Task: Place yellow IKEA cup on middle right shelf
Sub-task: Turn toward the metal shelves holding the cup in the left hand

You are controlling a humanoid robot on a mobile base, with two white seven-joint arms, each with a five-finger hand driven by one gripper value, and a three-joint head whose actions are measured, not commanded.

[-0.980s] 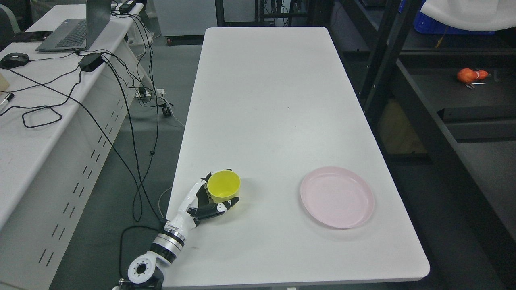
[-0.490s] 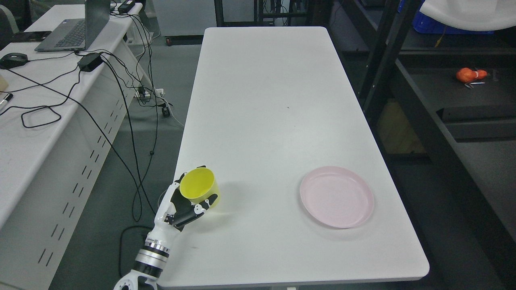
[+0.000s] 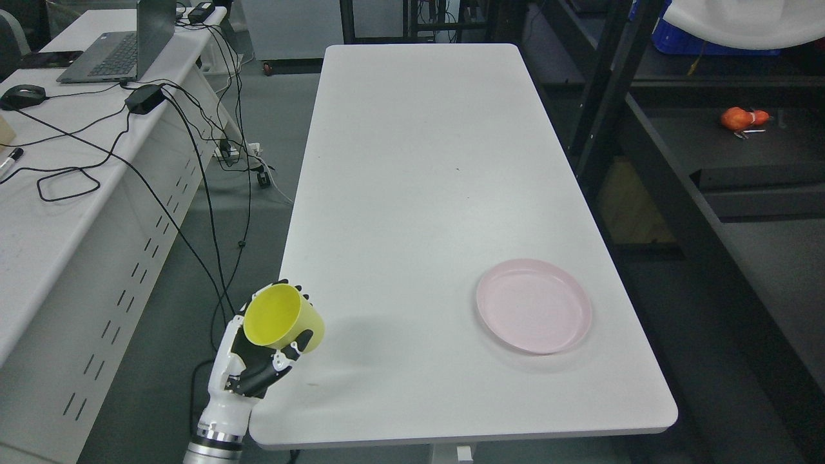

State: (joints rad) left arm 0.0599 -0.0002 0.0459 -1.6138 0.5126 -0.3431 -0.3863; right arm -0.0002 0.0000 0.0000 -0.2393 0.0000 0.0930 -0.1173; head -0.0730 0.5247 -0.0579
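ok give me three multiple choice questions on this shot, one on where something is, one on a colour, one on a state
1. Where is the plate on the white table?
A. near right part
B. far left corner
C. centre

2. What colour is the cup?
A. pink
B. yellow
C. blue

3. What is the state of the left hand?
A. open, flat on the table
B. shut, holding nothing
C. shut on the cup, held over the table's near left edge

Answers:
1 A, the plate lies toward the table's near right corner.
2 B, the cup is plainly yellow; the plate is the pink one.
3 C, the fingers wrap the cup's wall and it is tilted, off the tabletop.
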